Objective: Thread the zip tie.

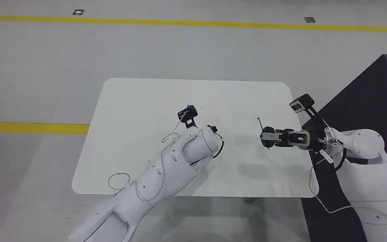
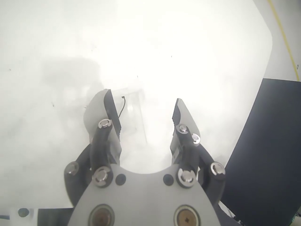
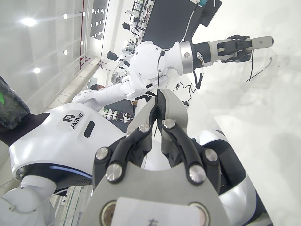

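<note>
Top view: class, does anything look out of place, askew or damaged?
Nothing stands out. The thin black zip tie sticks up from the shut right hand; the left hand hangs open above the white table.

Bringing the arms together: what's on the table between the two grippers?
Nothing; the top view shows bare table between the left gripper and the right gripper, shut on the zip tie.

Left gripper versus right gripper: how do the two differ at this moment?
The left gripper stands open; the right gripper is shut on a black zip tie. The left gripper faces down at the white table; the right gripper points sideways across it, toward the left one. Both have the same grey-and-black build, and both are above that table.
</note>
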Available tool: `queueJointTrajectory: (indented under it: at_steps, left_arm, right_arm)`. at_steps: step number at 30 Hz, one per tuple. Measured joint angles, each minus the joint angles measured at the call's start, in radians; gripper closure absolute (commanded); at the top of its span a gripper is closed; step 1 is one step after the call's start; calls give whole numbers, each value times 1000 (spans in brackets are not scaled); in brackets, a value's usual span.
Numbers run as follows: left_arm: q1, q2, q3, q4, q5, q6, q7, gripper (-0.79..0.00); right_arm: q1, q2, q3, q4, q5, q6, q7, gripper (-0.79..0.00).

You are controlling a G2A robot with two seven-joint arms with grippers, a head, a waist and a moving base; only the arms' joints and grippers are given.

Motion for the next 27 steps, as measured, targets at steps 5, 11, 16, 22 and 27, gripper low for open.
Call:
queueJointTrajectory:
  at_steps: [5,11,16,22,27]
  left_arm:
    - [38,5,-46,-19,112,0,-75,-409]
    - [86,1,-95,-47,304,0,-223,-403]
    - [125,-19,-159,-72,472,0,-345,-391]
    - [168,-58,-209,-82,658,0,-458,-385]
    - [188,-100,-226,-73,711,0,-455,-385]
  right_arm:
    - [0,0,0,0,0,0,0,0]
    - [0,0,0,0,0,0,0,0]
    - [0,0,0,0,0,0,0,0]
    - [0,0,0,0,0,0,0,0]
    - [0,0,0,0,0,0,0,0]
